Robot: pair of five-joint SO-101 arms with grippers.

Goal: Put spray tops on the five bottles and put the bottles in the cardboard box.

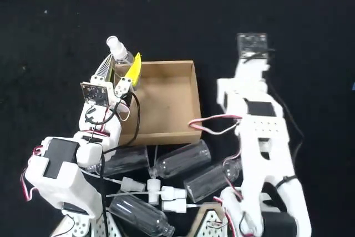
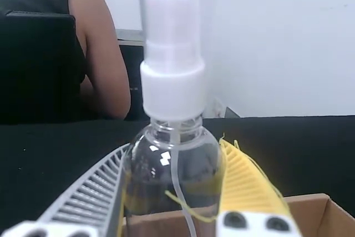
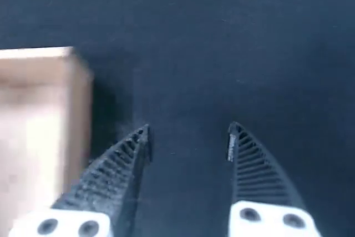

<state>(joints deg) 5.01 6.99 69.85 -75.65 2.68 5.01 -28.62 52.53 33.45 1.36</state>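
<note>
The left gripper (image 1: pixel 119 66) is clamped on a bottle (image 2: pixel 172 170) fitted with a spray top (image 2: pixel 171 54), at the far left corner of the cardboard box (image 1: pixel 195 98). Four uncapped bottles (image 1: pixel 180 159) lie among loose tops (image 1: pixel 172 193) on the table (image 1: pixel 55 37) by the box's near wall. The right gripper (image 3: pixel 189 129) is part open, off the box's right side.

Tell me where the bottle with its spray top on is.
In the high view, that bottle is clamped in the left tool at the cardboard box's far corner on that arm's side.
</note>
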